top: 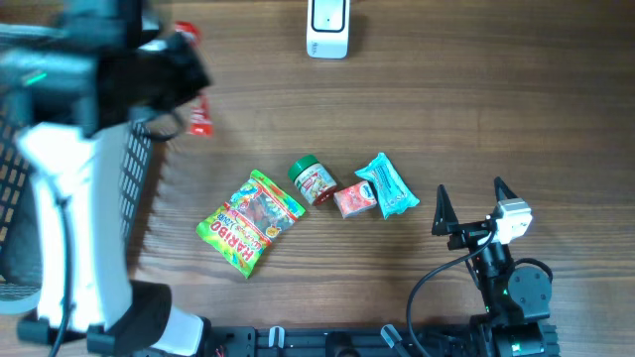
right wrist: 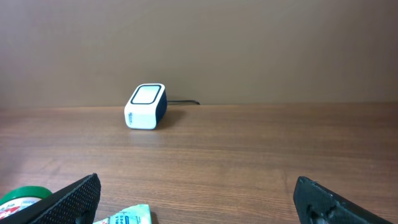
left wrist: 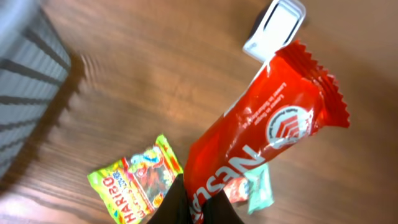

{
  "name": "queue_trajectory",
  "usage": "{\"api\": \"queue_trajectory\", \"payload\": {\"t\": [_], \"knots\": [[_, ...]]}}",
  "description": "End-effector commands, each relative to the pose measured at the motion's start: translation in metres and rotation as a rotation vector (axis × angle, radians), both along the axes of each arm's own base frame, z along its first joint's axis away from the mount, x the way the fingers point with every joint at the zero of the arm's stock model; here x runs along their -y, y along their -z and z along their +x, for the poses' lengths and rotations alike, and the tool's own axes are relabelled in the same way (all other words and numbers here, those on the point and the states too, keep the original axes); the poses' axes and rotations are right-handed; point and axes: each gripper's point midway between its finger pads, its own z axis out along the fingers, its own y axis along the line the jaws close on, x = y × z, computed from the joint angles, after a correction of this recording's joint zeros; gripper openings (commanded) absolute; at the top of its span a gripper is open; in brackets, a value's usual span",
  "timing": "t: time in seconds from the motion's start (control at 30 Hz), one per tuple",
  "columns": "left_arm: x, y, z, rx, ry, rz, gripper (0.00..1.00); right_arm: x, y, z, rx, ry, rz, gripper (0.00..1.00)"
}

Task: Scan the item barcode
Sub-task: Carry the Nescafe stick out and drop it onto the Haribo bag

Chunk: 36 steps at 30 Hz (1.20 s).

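Note:
A long red Nescafe packet (left wrist: 261,130) is held up above the table, with my left gripper (left wrist: 202,210) shut on its middle. In the overhead view only the packet's red ends (top: 201,119) show beside the left gripper (top: 184,74). The white barcode scanner (top: 327,30) stands at the table's far edge; in the left wrist view the scanner (left wrist: 273,28) lies just beyond the packet's crimped top. My right gripper (top: 470,193) rests at the front right, open and with nothing in it (right wrist: 196,190), facing the scanner (right wrist: 146,106).
A Haribo bag (top: 250,220), a green-lidded jar (top: 314,180), a small red packet (top: 353,200) and a teal wipes packet (top: 387,185) lie mid-table. A grey slatted basket (top: 15,178) stands at the left edge, under the left arm.

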Motion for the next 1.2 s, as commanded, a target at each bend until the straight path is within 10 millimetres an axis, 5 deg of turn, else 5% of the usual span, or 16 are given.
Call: {"api": "queue_trajectory", "payload": {"t": [0.0,0.27,0.5,0.77,0.97,1.17], "knots": [[0.022,0.034,0.011,-0.052,-0.043,0.045,0.04,-0.002,-0.001,0.000,0.004,-0.011,-0.005,1.00],[0.060,0.120,0.021,-0.163,-0.056,0.037,0.04,-0.002,-0.001,0.000,0.004,-0.011,-0.005,1.00],[0.071,0.171,0.011,-0.237,-0.110,0.040,0.04,-0.002,-0.001,0.000,0.004,-0.011,-0.004,1.00],[0.062,0.253,-0.025,-0.387,-0.442,-0.008,0.04,-0.002,-0.001,0.000,0.004,-0.011,-0.005,1.00],[0.060,0.308,-0.044,-0.412,-0.460,-0.011,0.04,-0.002,-0.001,0.000,0.004,-0.011,-0.005,1.00],[0.058,0.330,-0.051,-0.404,-0.480,-0.023,0.04,-0.002,-0.001,0.000,0.004,-0.011,-0.005,1.00]]}}
